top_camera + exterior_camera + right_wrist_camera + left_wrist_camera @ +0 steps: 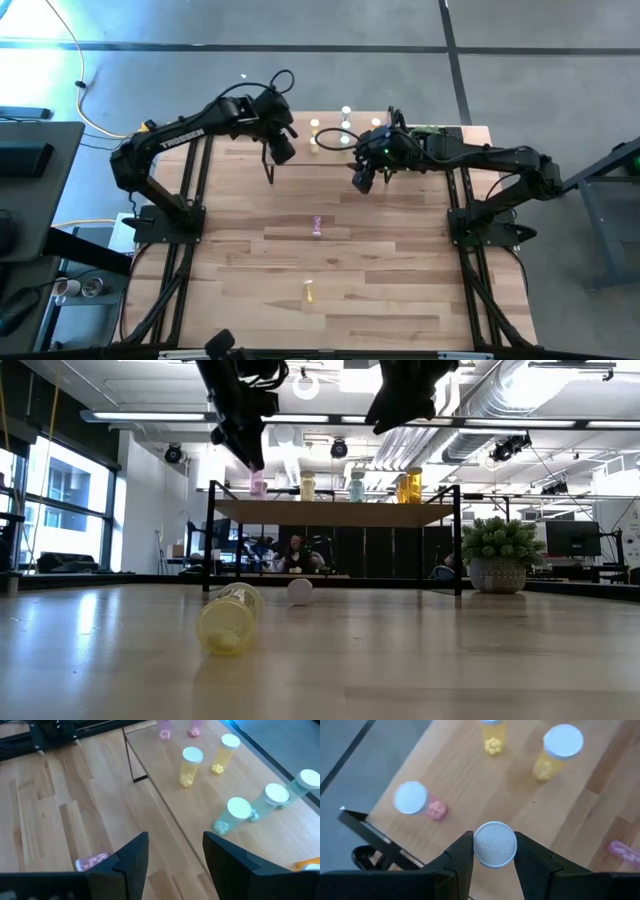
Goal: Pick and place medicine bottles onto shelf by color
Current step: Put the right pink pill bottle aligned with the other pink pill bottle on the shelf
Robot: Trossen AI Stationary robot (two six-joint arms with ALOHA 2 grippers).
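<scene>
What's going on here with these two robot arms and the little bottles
The left gripper holds a white-capped bottle over the shelf, next to a pink bottle already standing there. Yellow bottles and green bottles also stand on the shelf. The right gripper hangs open and empty nearby. A yellow bottle and a pink one lie on the table.

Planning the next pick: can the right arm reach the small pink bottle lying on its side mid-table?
Probably yes. The right gripper is open and empty; the translucent pink bottle lies alone on bare wooden tabletop, nothing between them.
</scene>
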